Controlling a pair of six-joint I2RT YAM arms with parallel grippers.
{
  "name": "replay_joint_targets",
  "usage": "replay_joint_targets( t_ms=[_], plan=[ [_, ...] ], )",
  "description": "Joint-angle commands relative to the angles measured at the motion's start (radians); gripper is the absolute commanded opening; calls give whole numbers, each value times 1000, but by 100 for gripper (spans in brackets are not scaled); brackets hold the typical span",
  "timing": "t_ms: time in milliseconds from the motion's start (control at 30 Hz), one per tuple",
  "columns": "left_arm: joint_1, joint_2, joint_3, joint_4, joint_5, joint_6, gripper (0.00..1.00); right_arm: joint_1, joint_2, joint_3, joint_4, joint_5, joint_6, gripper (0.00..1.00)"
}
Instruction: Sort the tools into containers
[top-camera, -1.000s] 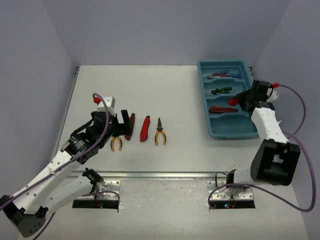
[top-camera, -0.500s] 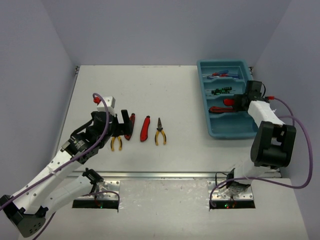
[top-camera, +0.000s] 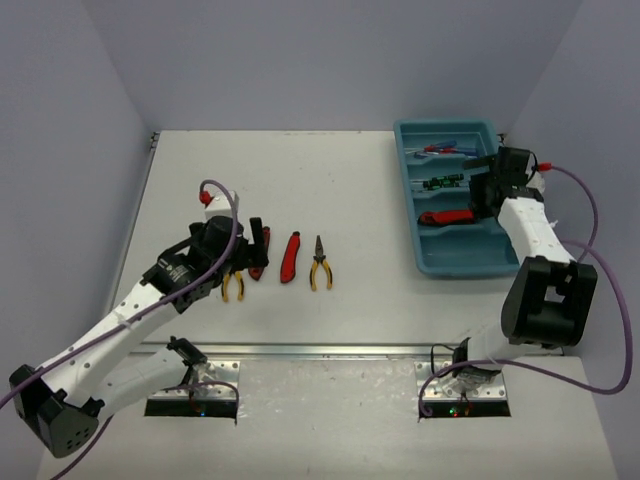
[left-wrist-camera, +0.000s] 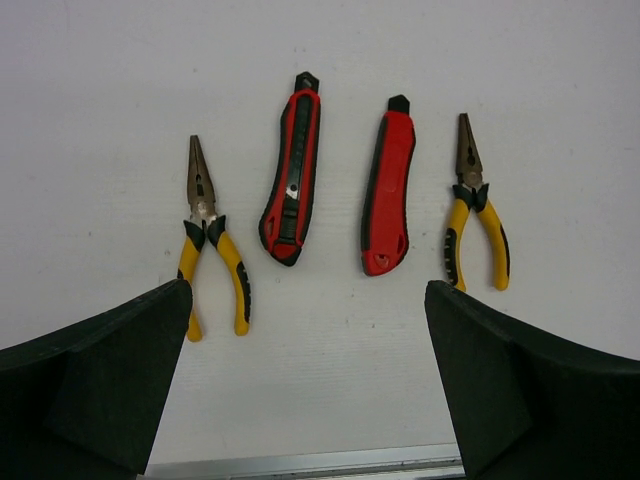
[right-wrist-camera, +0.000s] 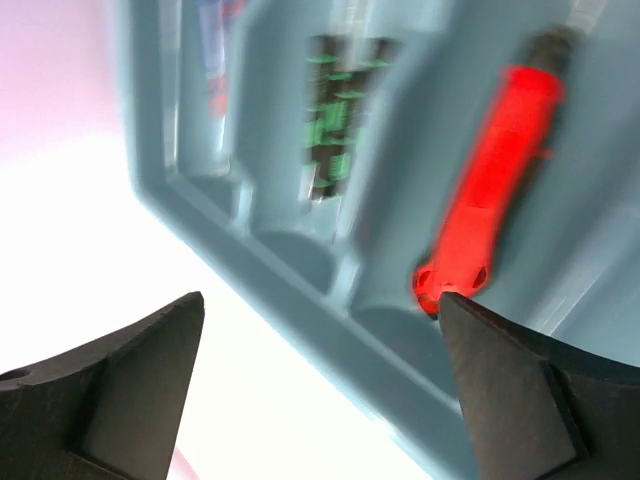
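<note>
Left hand (left-wrist-camera: 307, 330) spread wide, empty, above row on tabletop (top-camera: 340, 180): two pliers (left-wrist-camera: 212, 250) flanking two knives (left-wrist-camera: 292, 170). Right hand (right-wrist-camera: 322, 310) apart, empty, over tray (top-camera: 470, 268). Third knife (top-camera: 447, 217) lies in tray's third compartment from far end.

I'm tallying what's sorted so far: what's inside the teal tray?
Blue-handled screwdrivers in the far compartment, black-green screwdrivers next, at least one red utility knife third; the nearest looks empty. The right arm covers the tray's right end.
</note>
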Motion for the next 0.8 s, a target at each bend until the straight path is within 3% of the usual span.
replay_joint_targets(
  t_ms=[0,67,167,233,367,500,600,767],
  plan=[
    [24,123,86,-18,-29,-134,100,98,-117,123,-47,9,-352,99],
    [111,245,92,13,67,-156,100,166,-189,76,-67,-29,-503,99],
    [260,424,127,47,258,-145,98,181,-298,-67,5,-215,-578,99],
    [261,494,164,72,247,-144,98,184,-382,-230,77,-440,-607,99],
    [266,673,282,55,225,-108,93,183,-501,-382,112,-649,-682,99],
    [266,799,368,1,197,-68,82,184,-530,-464,127,-777,-745,99],
    [274,862,391,-10,162,-65,67,183,-522,-467,118,-846,-769,99],
    [273,937,394,-16,173,-41,65,184,-523,-468,131,-894,-772,99]
  ],
)
